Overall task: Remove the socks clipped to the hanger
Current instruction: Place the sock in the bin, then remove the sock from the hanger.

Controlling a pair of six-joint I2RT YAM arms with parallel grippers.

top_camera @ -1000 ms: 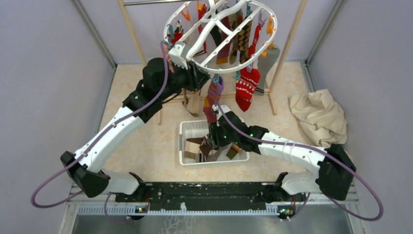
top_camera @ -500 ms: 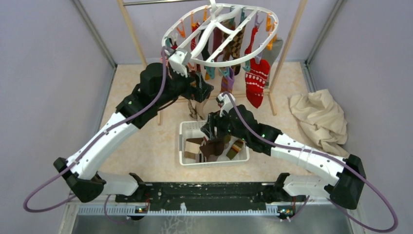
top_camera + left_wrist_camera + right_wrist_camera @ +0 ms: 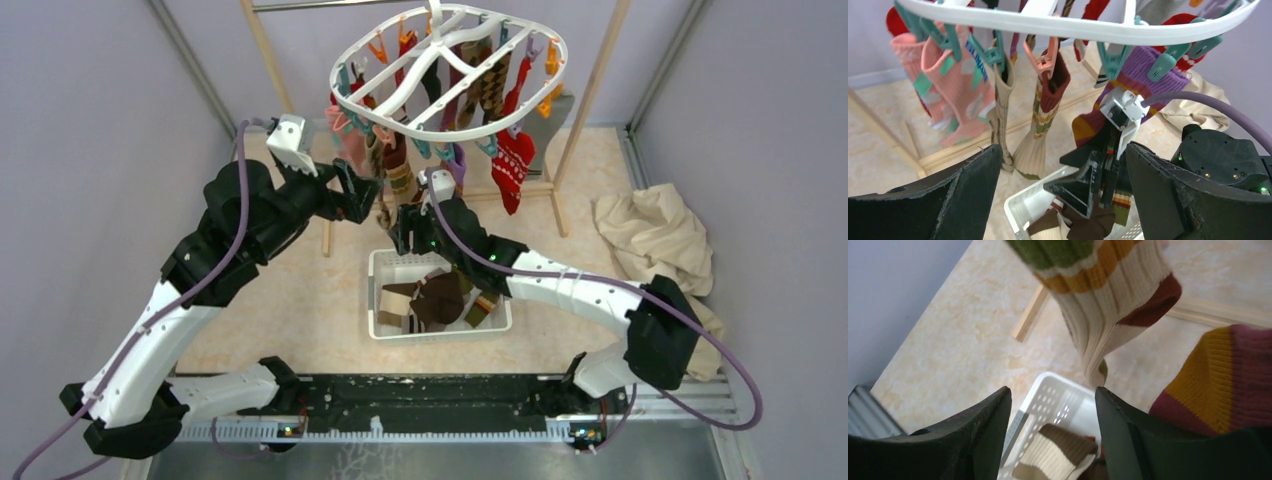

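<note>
Top external, white oval hanger (image 3: pixel 334 78), clipped socks (image 3: pixel 510 165), left gripper (image 3: pixel 362 196), right gripper (image 3: pixel 404 230) both spread

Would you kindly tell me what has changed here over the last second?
The left gripper opened its jaws and drew back leftward, away from the rim of the hanger. The right gripper rose from over the basket toward the hanging socks, jaws apart. The hanger shifted slightly, its socks swinging. The basket and the beige cloth stayed put.
</note>
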